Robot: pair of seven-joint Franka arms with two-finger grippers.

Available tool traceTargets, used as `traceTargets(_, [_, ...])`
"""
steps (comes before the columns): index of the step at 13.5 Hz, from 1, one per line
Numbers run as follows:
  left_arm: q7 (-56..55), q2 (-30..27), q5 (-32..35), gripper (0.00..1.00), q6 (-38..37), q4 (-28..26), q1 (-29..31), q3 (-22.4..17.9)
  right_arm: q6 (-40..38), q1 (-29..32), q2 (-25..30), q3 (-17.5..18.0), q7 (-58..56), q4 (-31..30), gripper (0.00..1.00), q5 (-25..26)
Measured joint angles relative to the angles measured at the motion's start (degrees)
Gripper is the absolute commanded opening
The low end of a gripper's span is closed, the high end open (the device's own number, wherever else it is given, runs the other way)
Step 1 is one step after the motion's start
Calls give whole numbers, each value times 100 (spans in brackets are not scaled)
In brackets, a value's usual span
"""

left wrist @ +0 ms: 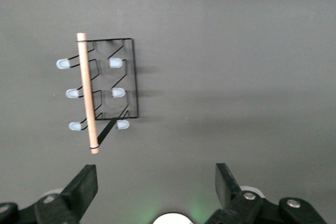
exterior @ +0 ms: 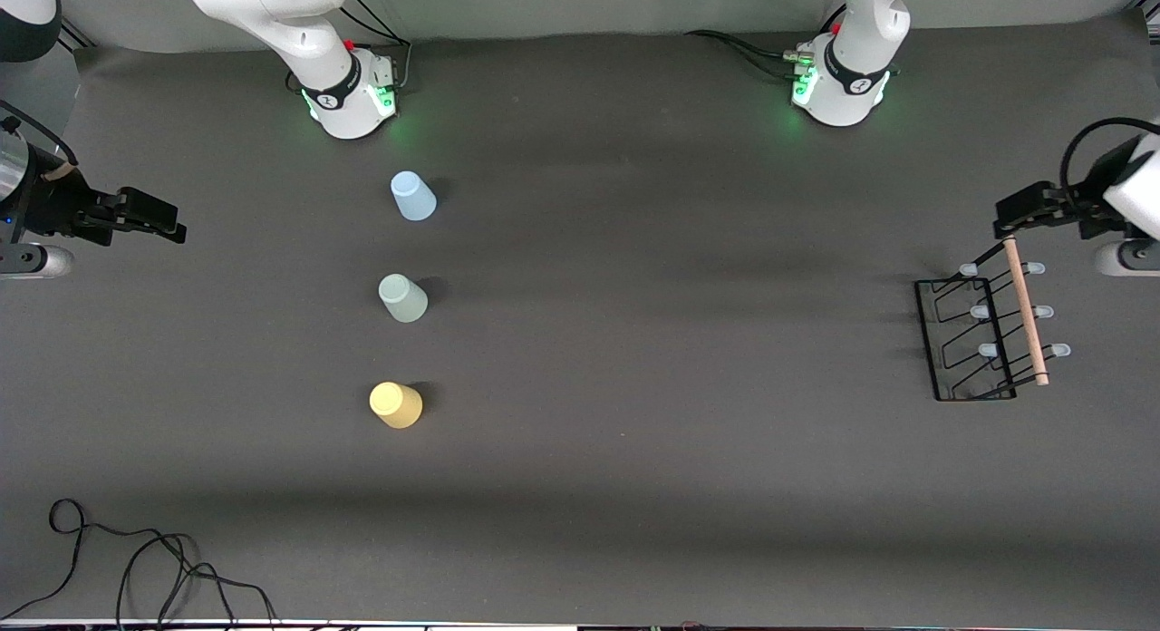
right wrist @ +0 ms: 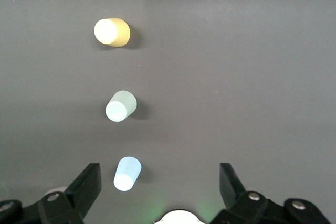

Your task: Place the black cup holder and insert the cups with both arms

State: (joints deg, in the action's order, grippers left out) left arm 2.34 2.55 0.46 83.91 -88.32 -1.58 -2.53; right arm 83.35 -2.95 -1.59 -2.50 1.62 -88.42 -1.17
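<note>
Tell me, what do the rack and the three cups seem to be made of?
The black wire rack looks like thin coated metal, with a pale wooden rod handle. The blue, green and yellow tumblers look like matte pastel plastic.

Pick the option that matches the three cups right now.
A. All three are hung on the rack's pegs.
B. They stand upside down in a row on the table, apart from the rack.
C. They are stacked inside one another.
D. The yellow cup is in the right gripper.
B: the light blue cup, pale green cup and yellow cup stand separately, bottoms up, toward the right arm's end, while the black cup holder has bare pegs.
</note>
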Motion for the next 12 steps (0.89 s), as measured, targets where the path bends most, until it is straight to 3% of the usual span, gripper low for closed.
traceTargets(4, [1225, -326, 6, 100, 136, -500, 931, -187, 0, 0, 2, -1, 0, -4, 100, 0])
traceTargets(7, [1336, -595, 57, 100, 513, -1039, 1056, -173, 0, 0, 2, -1, 0, -5, 100, 0])
traceTargets(12, [1335, -502, 87, 100, 2297, -2510, 1252, -172, 0, 0, 2, -1, 0, -6, 100, 0])
